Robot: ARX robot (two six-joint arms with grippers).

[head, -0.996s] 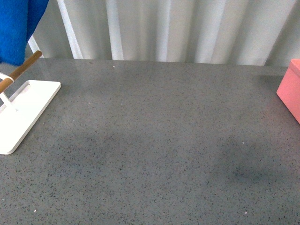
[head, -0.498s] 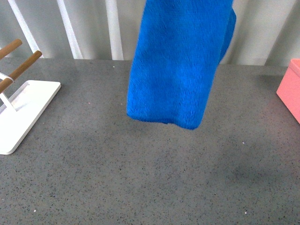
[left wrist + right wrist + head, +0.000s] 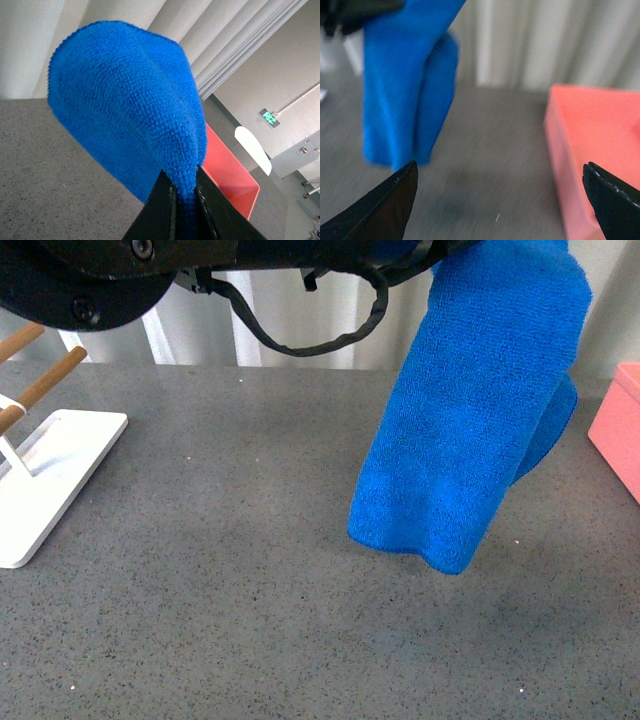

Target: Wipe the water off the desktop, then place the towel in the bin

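Observation:
The blue towel (image 3: 470,430) hangs folded in the air above the right part of the dark speckled desktop (image 3: 230,570), its lower end just clear of the surface. My left gripper (image 3: 184,192) is shut on the towel (image 3: 125,100), pinching a fold between its black jaws. The left arm (image 3: 150,270) spans the top of the front view. The salmon-pink bin (image 3: 622,430) stands at the right edge, just beyond the towel; it also shows in the left wrist view (image 3: 225,170). My right gripper (image 3: 500,172) is open and empty, out of the front view, facing the towel (image 3: 400,90) and the bin (image 3: 595,140).
A flat white stand (image 3: 45,480) with wooden rods sits at the left edge of the desktop. A pleated white curtain (image 3: 320,330) runs along the far edge. A faint darker patch (image 3: 452,202) lies on the desktop in front of the right gripper.
The towel has swung from the far left across the middle to the right side, near the bin. The left arm now stretches across the top of the front view.

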